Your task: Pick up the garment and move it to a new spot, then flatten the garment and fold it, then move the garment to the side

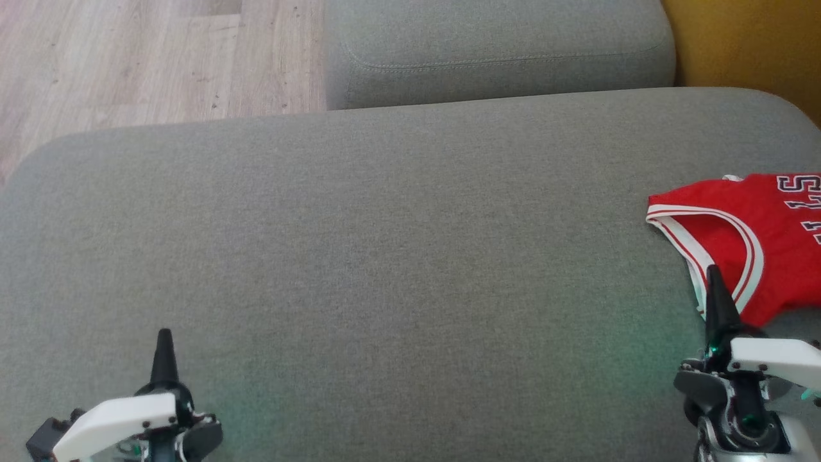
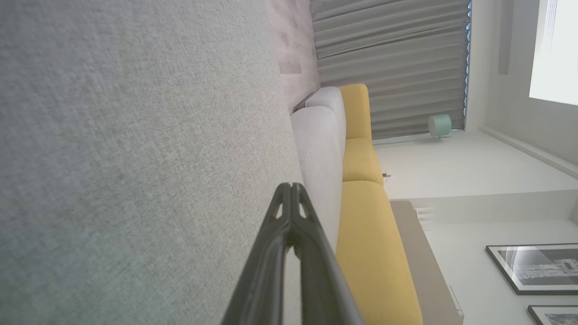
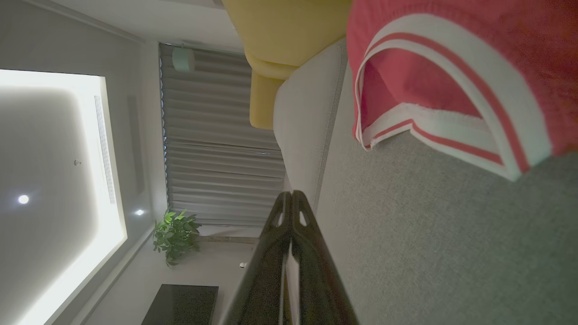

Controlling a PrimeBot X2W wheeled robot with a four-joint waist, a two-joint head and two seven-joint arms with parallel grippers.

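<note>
The jersey (image 1: 770,244) looks light and limp, best pinched at its white-trimmed armhole (image 1: 712,234) beside the right gripper (image 1: 713,276), whose fingers are pressed together like those of the left gripper (image 1: 164,338).

The red garment (image 1: 786,256) carries white, dark-edged letters (image 1: 802,204) turned sideways: an "S" and two like "L", the rest cut off. They lie beyond the jaws of the right gripper (image 1: 713,273), to their right.

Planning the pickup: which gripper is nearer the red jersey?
Right. The right gripper is close by the striped edge of the red jersey; the left gripper is far off across the grey cushion.
</note>
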